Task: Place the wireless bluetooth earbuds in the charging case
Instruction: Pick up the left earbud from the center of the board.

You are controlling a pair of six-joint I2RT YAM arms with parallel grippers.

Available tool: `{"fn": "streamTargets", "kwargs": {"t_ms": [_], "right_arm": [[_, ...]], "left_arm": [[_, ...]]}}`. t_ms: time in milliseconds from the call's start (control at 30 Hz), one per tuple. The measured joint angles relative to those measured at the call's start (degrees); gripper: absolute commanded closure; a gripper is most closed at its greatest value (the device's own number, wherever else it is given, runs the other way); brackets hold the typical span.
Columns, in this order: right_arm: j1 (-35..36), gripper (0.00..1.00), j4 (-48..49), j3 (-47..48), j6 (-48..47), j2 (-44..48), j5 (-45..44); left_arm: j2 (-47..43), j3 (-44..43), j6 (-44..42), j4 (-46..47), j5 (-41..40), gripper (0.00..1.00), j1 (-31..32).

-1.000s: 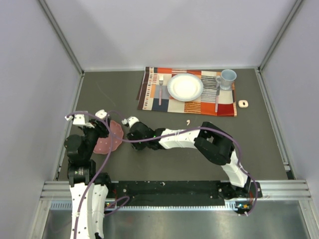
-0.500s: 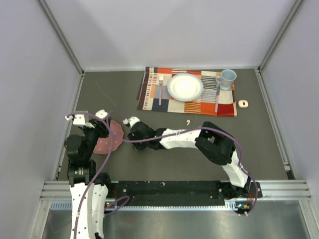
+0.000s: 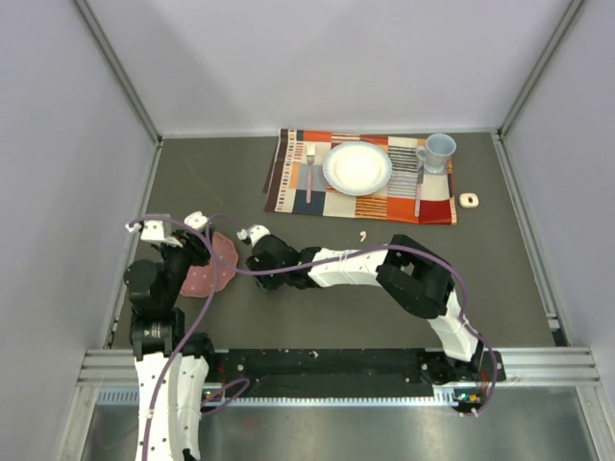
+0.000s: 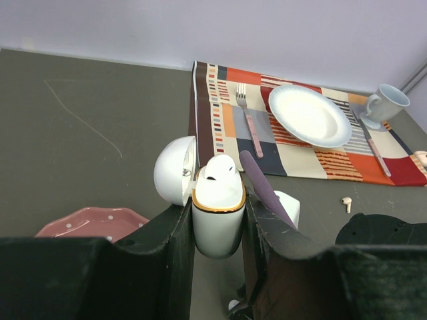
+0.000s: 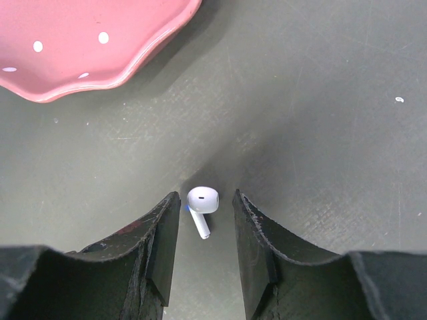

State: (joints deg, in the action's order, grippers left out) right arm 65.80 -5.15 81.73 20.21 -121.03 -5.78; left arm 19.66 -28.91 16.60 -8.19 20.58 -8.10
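Right gripper [image 5: 205,208]: jaws apart, nothing held, straddling earbud [image 5: 203,199] on table [image 5: 320,167], near pink plate [image 5: 87,47]. Left gripper [image 4: 217,235]: clamped on case [image 4: 217,212], lid [image 4: 175,170] open, seated bud [image 4: 219,170] inside. Step, we judge: pickup of next bud. Next move, we reckon: close gently on earbud, lift, align stem with free socket. Spare bud [image 4: 346,202] lies near placemat [image 4: 307,160].

Over the last second the right gripper [image 3: 258,267] has crept a touch rightward in the overhead view, drawing slightly away from the pink plate [image 3: 207,269]. The white forearm link [image 3: 341,269] behind it has slid the same way (its black elbow [image 3: 415,280] too, by a hair). Whether its height has changed is hard to judge from above.
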Motion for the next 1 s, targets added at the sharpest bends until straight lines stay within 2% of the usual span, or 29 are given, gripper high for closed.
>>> {"fn": "streamTargets", "kwargs": {"t_ms": [1000], "right_arm": [[-0.35,0.69,0.00,0.55,-0.02,-0.52,1.22]], "left_arm": [[0.00,0.13,0.04,0.04,0.20,1.00,0.00]]}}
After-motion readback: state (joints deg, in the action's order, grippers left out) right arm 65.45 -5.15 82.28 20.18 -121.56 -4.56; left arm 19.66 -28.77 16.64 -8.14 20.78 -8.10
